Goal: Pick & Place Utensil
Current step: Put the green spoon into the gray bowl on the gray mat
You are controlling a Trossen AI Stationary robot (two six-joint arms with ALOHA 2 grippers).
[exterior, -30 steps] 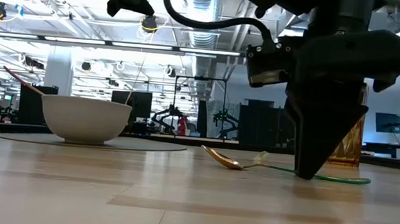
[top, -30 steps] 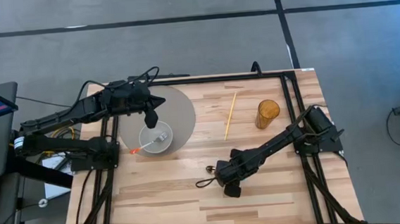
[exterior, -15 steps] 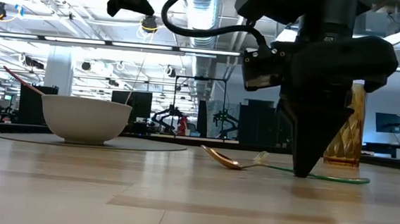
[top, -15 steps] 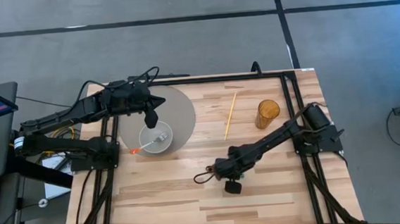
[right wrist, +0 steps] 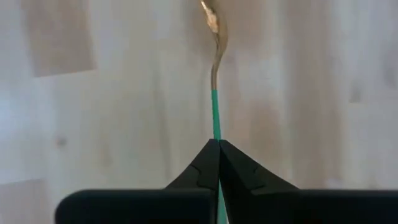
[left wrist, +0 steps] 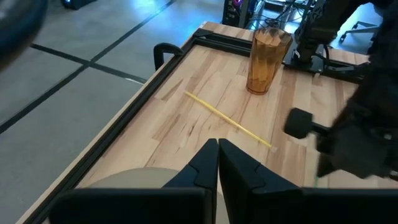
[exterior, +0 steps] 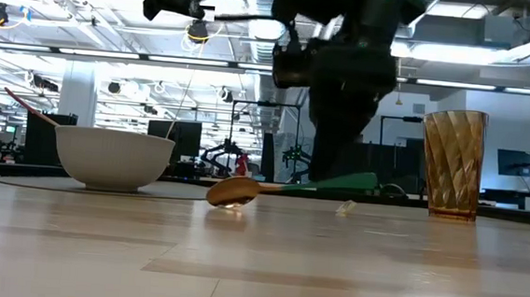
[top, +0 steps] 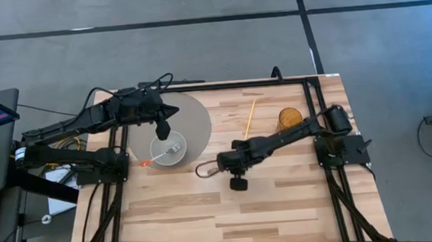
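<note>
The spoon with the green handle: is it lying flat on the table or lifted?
Lifted at the handle end. The right tool is shut on the spoon, whose bowl dips toward the table.

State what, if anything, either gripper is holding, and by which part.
The right gripper holds the spoon by its green handle. The left gripper, over the bowl, holds nothing.

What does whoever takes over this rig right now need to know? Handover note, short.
Right end effector: shut on the green-handled spoon, lifted just off the table mid-table, bowl end toward the white bowl.
Left end effector: shut, empty, hovering over the white bowl's far rim.
White bowl on the grey mat already holds a fork with a red-tipped handle.
A chopstick lies beside the amber cup.
Left: place the spoon, probably in the bowl; chopstick not picked.
</note>
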